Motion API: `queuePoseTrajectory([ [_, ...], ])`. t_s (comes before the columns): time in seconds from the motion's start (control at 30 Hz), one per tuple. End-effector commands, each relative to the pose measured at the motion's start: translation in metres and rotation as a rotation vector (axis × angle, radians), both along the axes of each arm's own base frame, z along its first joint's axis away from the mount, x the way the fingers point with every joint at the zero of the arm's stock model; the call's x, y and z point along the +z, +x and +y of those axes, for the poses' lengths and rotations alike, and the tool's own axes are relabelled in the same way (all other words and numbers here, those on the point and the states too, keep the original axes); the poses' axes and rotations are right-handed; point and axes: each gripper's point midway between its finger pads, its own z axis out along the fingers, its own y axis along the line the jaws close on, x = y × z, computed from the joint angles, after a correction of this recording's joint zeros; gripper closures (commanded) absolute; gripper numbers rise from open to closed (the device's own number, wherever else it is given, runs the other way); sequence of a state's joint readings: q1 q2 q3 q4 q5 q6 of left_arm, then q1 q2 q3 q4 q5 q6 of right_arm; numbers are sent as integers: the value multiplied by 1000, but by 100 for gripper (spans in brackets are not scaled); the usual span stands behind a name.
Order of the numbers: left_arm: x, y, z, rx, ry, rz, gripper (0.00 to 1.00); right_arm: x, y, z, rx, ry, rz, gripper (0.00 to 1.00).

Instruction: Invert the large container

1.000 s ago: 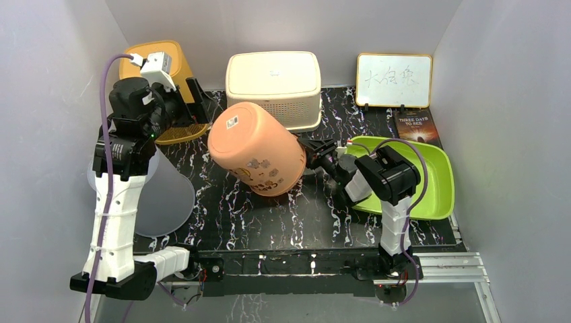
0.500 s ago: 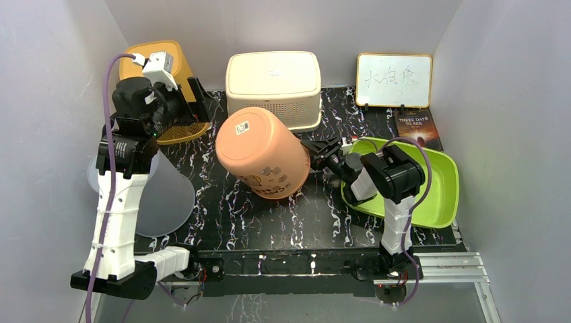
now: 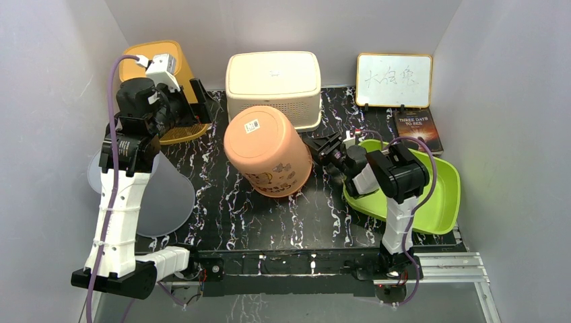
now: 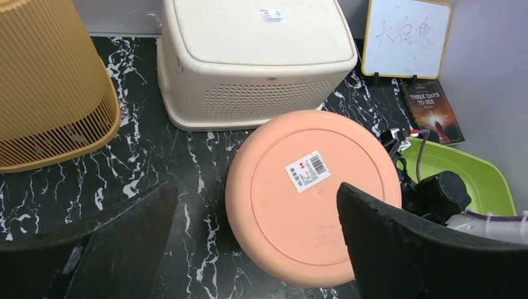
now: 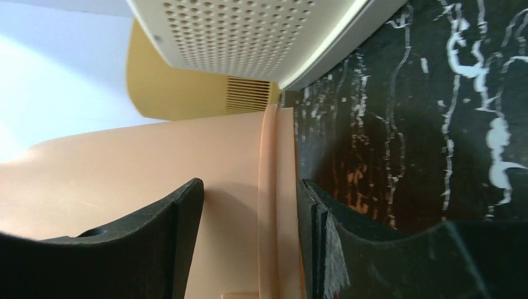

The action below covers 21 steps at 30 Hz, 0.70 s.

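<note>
The large container [image 3: 266, 148] is a peach plastic tub standing mouth down in the middle of the black marbled table [image 3: 283, 215], its labelled base facing up. It is in the lower middle of the left wrist view [image 4: 311, 193]. My left gripper [image 3: 195, 101] hovers above and to the back left of it, open and empty [image 4: 255, 187]. My right gripper [image 3: 322, 149] is at the tub's right side, low by the table. In the right wrist view the jaws [image 5: 249, 193] straddle the tub's rim [image 5: 268, 205], with a gap on the upper finger's side. The tub wall [image 5: 124, 168] lies behind.
A cream perforated basket [image 3: 273, 84] stands upside down right behind the tub. A yellow basket [image 3: 165, 64] is at the back left. A green tray [image 3: 431, 195] lies under my right arm. A whiteboard [image 3: 394, 79] and a book [image 3: 416, 128] are at the back right. A translucent grey cone [image 3: 165, 195] lies at left.
The tub has swung from lying tilted on its side to base up, mouth down. My right gripper followed its rim down. The green tray slid slightly right.
</note>
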<state>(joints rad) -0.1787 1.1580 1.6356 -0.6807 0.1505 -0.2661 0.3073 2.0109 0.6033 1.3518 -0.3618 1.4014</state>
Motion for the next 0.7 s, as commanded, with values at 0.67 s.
queuePoseTrajectory([
  [0.67, -1, 5, -6, -25, -11, -11, 2, 36, 2, -43, -171, -979, -85, 47],
])
